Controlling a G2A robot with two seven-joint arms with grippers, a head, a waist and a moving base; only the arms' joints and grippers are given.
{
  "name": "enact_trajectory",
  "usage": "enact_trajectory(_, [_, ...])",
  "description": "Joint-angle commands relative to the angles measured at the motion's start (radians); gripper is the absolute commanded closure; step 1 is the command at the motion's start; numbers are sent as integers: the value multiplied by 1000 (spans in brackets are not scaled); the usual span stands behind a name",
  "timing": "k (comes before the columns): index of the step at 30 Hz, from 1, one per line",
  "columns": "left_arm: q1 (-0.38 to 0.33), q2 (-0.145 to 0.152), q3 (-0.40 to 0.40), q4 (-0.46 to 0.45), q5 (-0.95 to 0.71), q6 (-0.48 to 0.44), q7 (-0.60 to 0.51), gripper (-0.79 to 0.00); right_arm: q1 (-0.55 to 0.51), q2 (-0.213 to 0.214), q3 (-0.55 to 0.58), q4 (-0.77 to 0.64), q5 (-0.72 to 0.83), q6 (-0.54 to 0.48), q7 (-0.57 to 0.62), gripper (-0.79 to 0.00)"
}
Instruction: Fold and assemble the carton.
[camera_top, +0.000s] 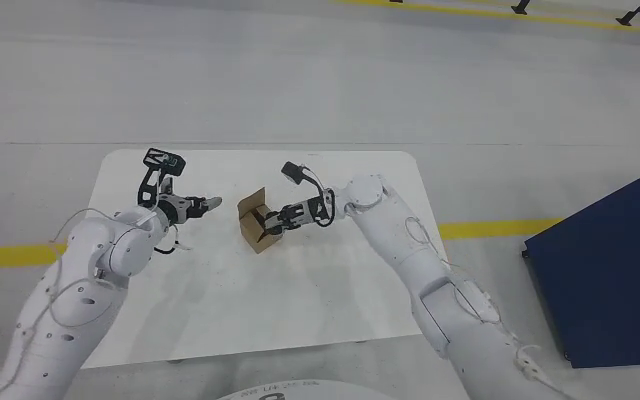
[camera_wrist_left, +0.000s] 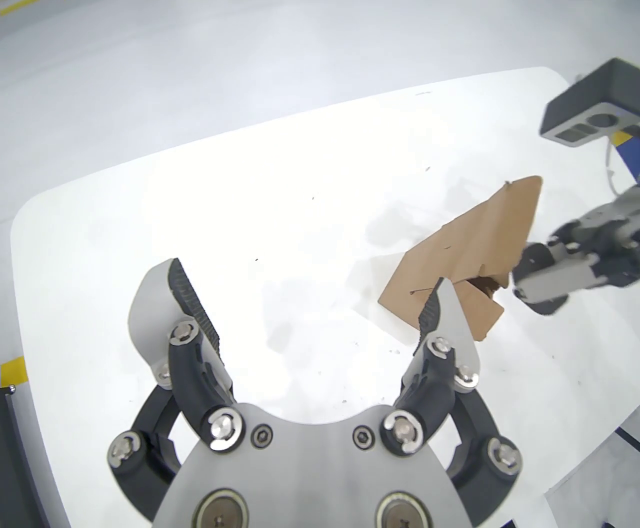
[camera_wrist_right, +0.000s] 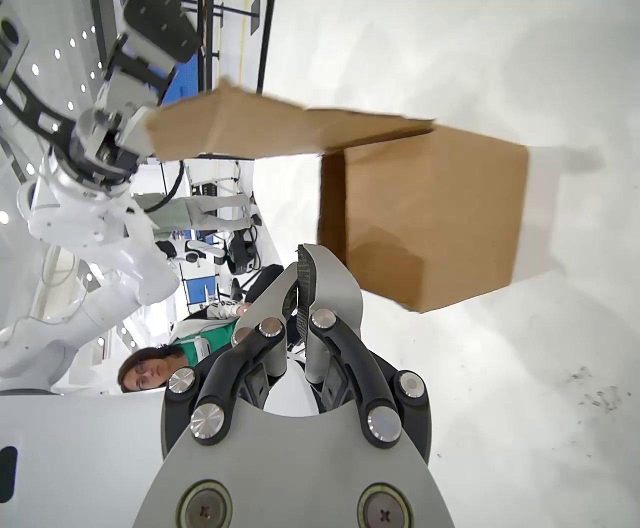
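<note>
Cardboard carton (camera_top: 257, 220) stands half-folded on the table (camera_top: 330, 290) between my arms, with the right gripper (camera_top: 277, 222), clenched on nothing, just beside its open side. The left gripper (camera_wrist_left: 307, 280) hangs spread, well apart on the opposite side — I reckon the right is nearer.

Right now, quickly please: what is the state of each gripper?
Left gripper: open, holding nothing.
Right gripper: closed, holding nothing, close to the carton.

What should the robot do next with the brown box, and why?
Probably bring the open left gripper up to the carton to steady it: that gripper is apart from it, while the shut right gripper is close at its other side.
</note>
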Motion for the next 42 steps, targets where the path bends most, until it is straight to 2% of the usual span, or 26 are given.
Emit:
enact_trajectory(1, [-38,-10,42,46,6,4,8,-785,-30,12,23,-73,5,45,-2,0])
enact_trajectory(4, [-80,-25,92,95,2,10,22,-785,-45,21,42,-105,32,91,22,0])
enact_trajectory(8, [-108,-38,130,132,2,20,35,-785,-16,17,23,-83,45,189,38,0])
enact_trajectory(13, [-126,-46,132,163,-22,17,49,-785,55,-6,-49,-14,37,306,45,0])
enact_trajectory(20, [-126,-48,123,165,-37,-6,60,-785,137,-55,-157,83,29,422,-8,0])
enact_trajectory(28, [-118,-49,112,158,-45,-25,64,-785,171,-90,-208,180,59,403,-35,0])
enact_trajectory(42, [-86,-47,109,119,-39,-71,70,-785,170,-106,-219,269,87,352,-59,0])
